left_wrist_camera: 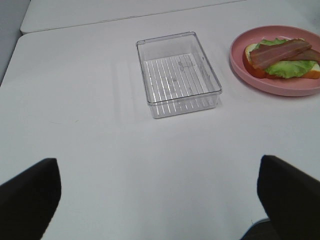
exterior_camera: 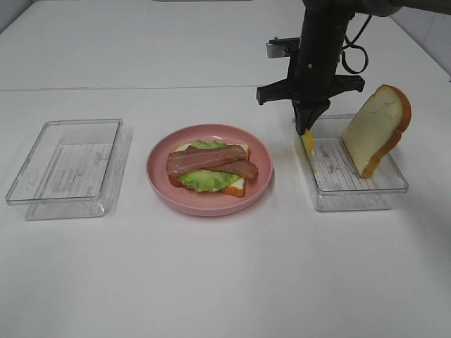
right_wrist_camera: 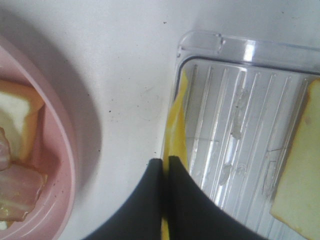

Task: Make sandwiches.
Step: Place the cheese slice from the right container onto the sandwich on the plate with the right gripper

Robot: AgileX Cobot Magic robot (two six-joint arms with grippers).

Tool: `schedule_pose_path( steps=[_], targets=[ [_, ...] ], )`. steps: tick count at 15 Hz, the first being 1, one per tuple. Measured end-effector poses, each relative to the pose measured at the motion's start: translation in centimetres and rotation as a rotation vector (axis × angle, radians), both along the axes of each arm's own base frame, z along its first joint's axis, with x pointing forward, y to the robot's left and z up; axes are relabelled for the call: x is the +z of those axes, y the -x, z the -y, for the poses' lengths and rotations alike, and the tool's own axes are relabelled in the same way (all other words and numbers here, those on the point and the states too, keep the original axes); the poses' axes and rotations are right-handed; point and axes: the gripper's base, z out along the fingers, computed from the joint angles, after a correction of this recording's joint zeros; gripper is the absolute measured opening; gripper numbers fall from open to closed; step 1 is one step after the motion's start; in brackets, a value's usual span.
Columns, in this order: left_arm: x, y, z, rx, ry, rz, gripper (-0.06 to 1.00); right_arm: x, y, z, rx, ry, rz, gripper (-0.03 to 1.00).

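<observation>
Yellow cheese slice (right_wrist_camera: 178,135) stands on edge along the wall of the clear tray (right_wrist_camera: 200,42) nearest the plate, and your right fingers (right_wrist_camera: 150,200) are pinched shut on it. Whether it is inside that wall or riding on it is hard to tell. From the high camera your right arm drops straight down over that end of the tray, and only a small yellow corner shows below the fingers. One bread slice (exterior_camera: 377,130) leans upright at the tray's other end, but the wrist view crops it. The pink plate (exterior_camera: 211,201) carries the lower bread slice (exterior_camera: 239,186), lettuce (exterior_camera: 204,179) and two bacon strips (exterior_camera: 208,158). Your left fingers (left_wrist_camera: 30,200) are spread wide over bare bench (left_wrist_camera: 150,165) near a second clear tray (left_wrist_camera: 177,72); only their dark tips show, and only in the left wrist view
</observation>
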Motion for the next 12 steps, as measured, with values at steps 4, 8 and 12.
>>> schedule_pose_path(
  steps=[4, 8, 12],
  targets=[
    [0.0, 0.0, 0.0, 0.000, 0.000, 0.000, 0.99, 2.4, -0.8, -0.2, 0.002, -0.017, 0.079, 0.02],
    [0.0, 0.0, 0.0, 0.000, 0.000, 0.000, 0.99, 11.2, 0.6, -1.1, -0.017, -0.232, 0.229, 0.02],
    [0.0, 0.0, 0.0, 0.000, 0.000, 0.000, 0.99, 16.7, 3.3, -2.9, 0.001, -0.551, 0.226, 0.02]
  ],
)
